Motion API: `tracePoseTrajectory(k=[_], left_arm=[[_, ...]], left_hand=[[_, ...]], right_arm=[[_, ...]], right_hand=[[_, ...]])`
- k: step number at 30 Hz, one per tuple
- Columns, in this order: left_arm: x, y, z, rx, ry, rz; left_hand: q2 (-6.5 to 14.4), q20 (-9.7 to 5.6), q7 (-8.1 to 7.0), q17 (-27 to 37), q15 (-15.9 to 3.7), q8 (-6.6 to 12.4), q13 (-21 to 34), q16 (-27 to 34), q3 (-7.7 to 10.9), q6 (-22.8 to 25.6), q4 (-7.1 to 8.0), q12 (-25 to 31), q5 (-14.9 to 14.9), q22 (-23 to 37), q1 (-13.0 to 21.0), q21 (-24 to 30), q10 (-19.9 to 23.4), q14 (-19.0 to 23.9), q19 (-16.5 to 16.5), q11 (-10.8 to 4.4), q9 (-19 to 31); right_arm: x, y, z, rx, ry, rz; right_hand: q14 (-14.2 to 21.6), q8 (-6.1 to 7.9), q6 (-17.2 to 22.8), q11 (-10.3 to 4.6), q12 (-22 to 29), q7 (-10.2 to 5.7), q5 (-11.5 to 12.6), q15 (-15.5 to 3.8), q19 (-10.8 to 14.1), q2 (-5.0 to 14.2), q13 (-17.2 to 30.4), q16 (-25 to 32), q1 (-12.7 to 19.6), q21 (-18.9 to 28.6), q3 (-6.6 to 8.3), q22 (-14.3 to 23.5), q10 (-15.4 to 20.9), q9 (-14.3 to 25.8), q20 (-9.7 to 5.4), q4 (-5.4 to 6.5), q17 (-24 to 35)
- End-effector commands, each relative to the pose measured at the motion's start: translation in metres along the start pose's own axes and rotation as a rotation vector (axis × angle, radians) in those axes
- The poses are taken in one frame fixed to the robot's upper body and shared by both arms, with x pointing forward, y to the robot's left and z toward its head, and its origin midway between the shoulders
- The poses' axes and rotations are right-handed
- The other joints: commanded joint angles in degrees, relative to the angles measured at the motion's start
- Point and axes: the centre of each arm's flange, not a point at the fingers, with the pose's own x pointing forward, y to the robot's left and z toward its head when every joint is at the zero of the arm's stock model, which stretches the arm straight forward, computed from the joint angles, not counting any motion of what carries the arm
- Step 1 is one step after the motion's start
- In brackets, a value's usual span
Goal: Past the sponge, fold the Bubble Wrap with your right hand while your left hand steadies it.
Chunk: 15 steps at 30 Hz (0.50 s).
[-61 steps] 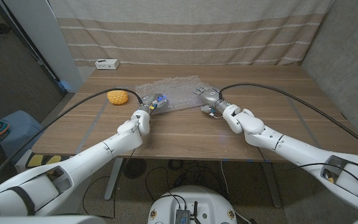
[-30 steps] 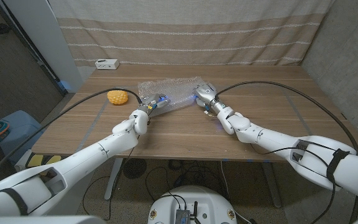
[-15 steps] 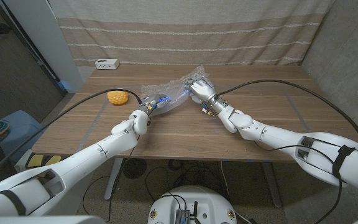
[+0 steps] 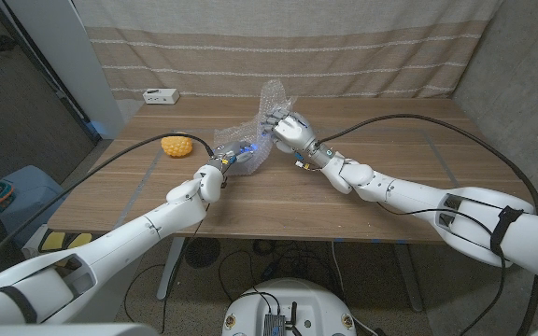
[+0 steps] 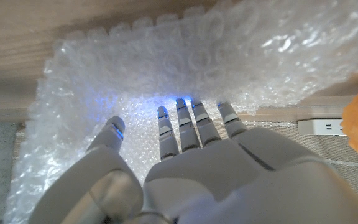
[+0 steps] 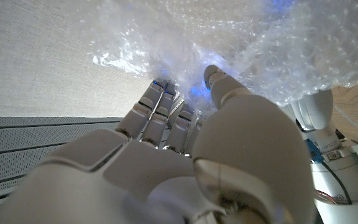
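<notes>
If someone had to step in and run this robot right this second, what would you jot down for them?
Right hand: grips one edge of the Bubble Wrap and has it lifted off the table, over toward the left hand.
Left hand: fingers press on the near part of the wrap, pinning it to the wooden table.
Sponge: yellow, lying on the table apart from the wrap, on the robot's left.
Done: the wrap is pinned and its right side raised, so the fold is partway over.
Left: lay the lifted side down over the pinned part, likely press it, then let go with both hands.
</notes>
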Motion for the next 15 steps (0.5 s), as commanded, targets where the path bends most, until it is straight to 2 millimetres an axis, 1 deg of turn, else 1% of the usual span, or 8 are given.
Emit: tracePoseTrajectory(k=[1,6,12,14,15], left_arm=[[-0.003,-0.001,-0.004,-0.003,-0.006,-0.013],[-0.004,-0.001,-0.006,-0.013,-0.007,-0.013],[-0.006,-0.001,-0.007,-0.025,-0.032,-0.015],[-0.006,0.0,-0.007,-0.024,-0.027,-0.015],[-0.006,0.0,-0.007,-0.026,-0.029,-0.015]], left_hand=[[-0.6,0.99,0.08,0.15,0.13,0.02,0.0,-0.21,-0.38,-0.12,0.0,-0.19,-0.37,0.26,-0.51,-0.14,-0.38,-0.32,0.51,0.01,0.01],[-0.91,1.04,0.27,0.14,0.15,0.14,0.01,-0.24,-0.56,0.22,-0.06,-0.21,-0.41,0.27,-0.78,-0.28,-0.32,-0.31,0.51,-0.01,0.0],[-1.21,1.09,0.42,0.14,0.16,0.33,0.01,-0.19,-0.79,0.83,-0.07,-0.15,-0.46,0.27,-1.18,-0.41,-0.04,-0.11,0.62,0.1,0.0],[-1.38,1.06,0.42,0.15,0.15,0.35,0.01,-0.18,-0.94,0.98,-0.03,-0.08,-0.49,0.28,-1.49,-0.53,0.24,-0.05,0.65,-0.55,0.0],[-1.42,1.14,0.44,0.15,0.11,0.34,0.02,-0.18,-0.99,1.02,-0.02,-0.03,-0.51,0.28,-1.6,-0.56,0.38,-0.02,0.69,-0.22,0.0]], right_arm=[[0.019,0.004,0.013,0.067,-0.083,-0.04],[0.021,0.012,0.023,0.119,-0.074,-0.022],[0.022,0.02,0.032,0.191,-0.017,-0.005],[0.023,0.021,0.033,0.203,0.006,-0.005],[0.024,0.021,0.032,0.216,0.024,-0.007]], right_hand=[[0.34,-0.03,0.74,-0.25,-0.36,-0.45,-0.19,-10.08,0.4,0.16,0.07,0.09,0.55,0.29,-0.33,0.15,-0.32,0.1,-0.72,0.2,0.31],[0.39,-0.18,0.68,-0.37,-0.59,-0.56,-0.14,-10.03,0.61,0.16,0.07,0.01,0.55,0.39,-0.37,0.16,-0.57,0.08,-0.75,0.27,0.29],[0.48,-0.34,0.67,-0.48,-1.01,-0.64,-0.07,-9.89,0.75,0.18,0.07,-0.11,0.4,0.46,-0.44,0.16,-1.14,0.07,-0.67,0.47,0.25],[0.45,-0.93,-0.26,-0.56,-1.75,-1.14,0.03,-9.73,0.72,0.17,0.06,-0.42,0.09,0.48,-0.48,0.16,-2.27,0.06,-0.57,0.73,0.12],[0.46,-1.24,-0.81,-0.5,-2.05,-1.27,0.07,-9.74,0.75,0.24,0.06,-0.53,0.02,0.5,-0.45,0.16,-2.74,0.06,-0.46,0.81,0.07]])
